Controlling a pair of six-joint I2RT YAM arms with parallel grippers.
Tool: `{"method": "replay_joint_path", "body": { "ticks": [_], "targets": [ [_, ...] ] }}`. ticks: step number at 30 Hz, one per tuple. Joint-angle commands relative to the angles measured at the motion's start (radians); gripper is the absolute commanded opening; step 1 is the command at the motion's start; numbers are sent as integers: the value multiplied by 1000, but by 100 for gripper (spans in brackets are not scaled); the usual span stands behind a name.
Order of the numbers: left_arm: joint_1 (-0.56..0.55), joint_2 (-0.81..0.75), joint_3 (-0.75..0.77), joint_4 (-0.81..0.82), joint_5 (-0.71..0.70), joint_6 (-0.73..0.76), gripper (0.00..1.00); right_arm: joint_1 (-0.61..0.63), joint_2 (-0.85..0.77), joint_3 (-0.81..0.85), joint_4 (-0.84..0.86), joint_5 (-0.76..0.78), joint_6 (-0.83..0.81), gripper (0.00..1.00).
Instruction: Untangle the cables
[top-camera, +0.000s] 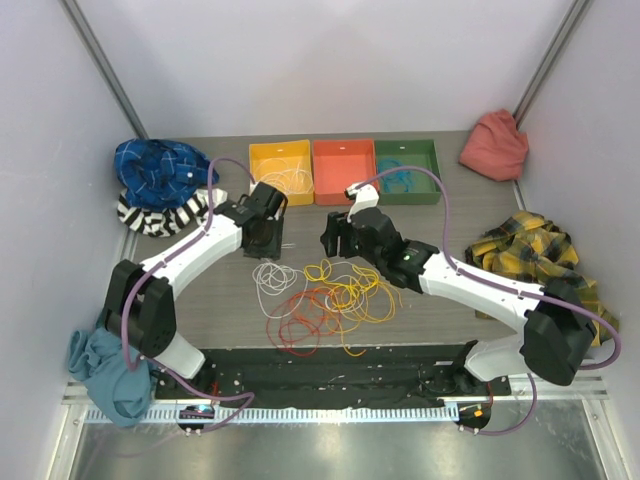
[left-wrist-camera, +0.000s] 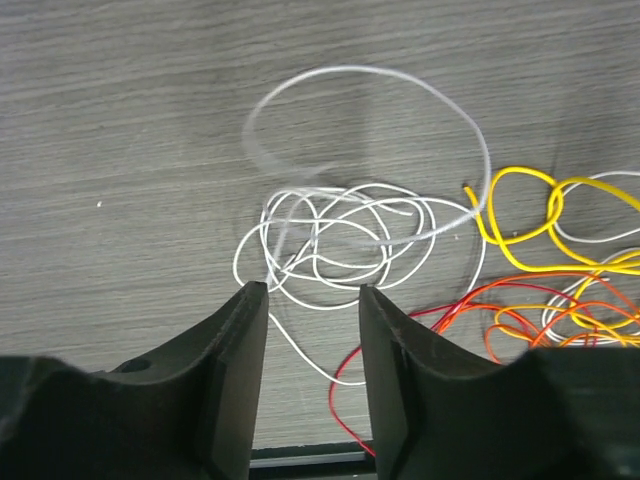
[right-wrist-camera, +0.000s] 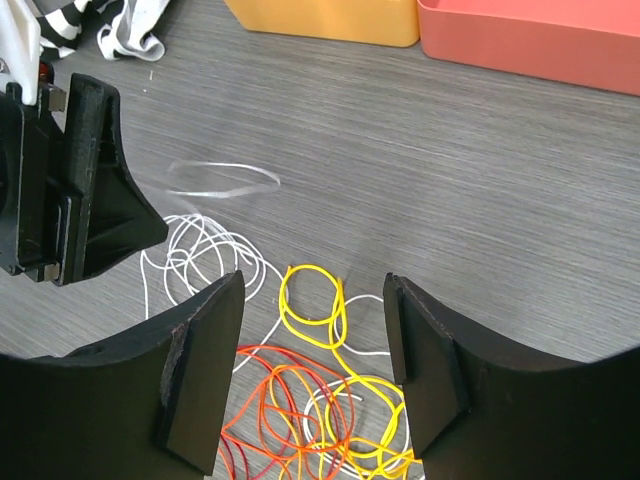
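The cables lie in a loose tangle mid-table: a white coil (top-camera: 272, 276), yellow loops (top-camera: 345, 285) and orange and red loops (top-camera: 305, 318). My left gripper (top-camera: 262, 240) hovers open over the white coil (left-wrist-camera: 340, 240). A white strand and a red cable (left-wrist-camera: 345, 420) pass under its gap, and nothing is held. One white loop (left-wrist-camera: 370, 85) looks blurred above the table. My right gripper (top-camera: 332, 238) stands open above a yellow loop (right-wrist-camera: 312, 305), apart from it, with orange cable (right-wrist-camera: 290, 410) below.
Yellow (top-camera: 281, 147), red (top-camera: 343, 170) and green (top-camera: 428, 165) bins line the back; the yellow one holds cable. Cloths lie around: blue (top-camera: 160, 165), striped (top-camera: 160, 212), red (top-camera: 495, 145), yellow plaid (top-camera: 530, 250), teal (top-camera: 105, 370). The two grippers stand close together.
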Motion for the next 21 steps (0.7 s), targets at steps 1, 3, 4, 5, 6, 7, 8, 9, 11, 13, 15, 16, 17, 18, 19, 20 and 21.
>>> {"method": "replay_joint_path", "body": {
  "ticks": [1,3,4,5,6,7,8,9,11,13,15,16,17,18,19,20,21],
  "targets": [
    [-4,-18,-21,-7,-9,-8,48,-5,2,-3,41,15,9,66],
    [-3,-7,-24,-10,-9,-12,50,-6,5,-3,40,12,10,66],
    [-3,-4,-27,-13,-12,-11,50,-5,6,-4,40,9,10,66],
    [-3,0,-30,-13,-12,-11,50,-6,5,-6,40,11,10,66],
    [-3,8,-35,-11,-15,-9,51,-5,6,-9,40,11,9,66],
    [-4,13,-44,-8,-16,-8,50,-6,6,-9,40,12,9,66],
    [-3,17,-46,6,-16,-8,49,-6,8,-10,40,12,10,66],
    [-3,25,-49,10,-15,-6,48,-5,8,-12,37,11,10,66],
    [-3,54,-55,18,-6,-8,43,-6,8,-13,40,12,9,66],
    [-3,78,-63,32,8,-8,35,-6,5,-18,41,14,6,66],
    [-3,86,-67,44,13,-9,33,-8,0,-22,41,15,6,66],
    [-1,89,-72,49,16,-9,30,-12,-1,-24,40,15,4,66],
    [-1,95,-73,50,16,-11,30,-12,-1,-26,41,18,4,66],
    [-1,99,-75,53,16,-9,30,-14,-1,-26,40,14,4,66],
    [-3,99,-78,55,14,-9,29,-15,-1,-26,40,15,4,66],
    [-1,100,-81,55,11,-9,29,-15,2,-27,41,15,4,66],
    [-1,100,-81,55,11,-9,26,-18,3,-26,40,12,4,66]
  ]
}}
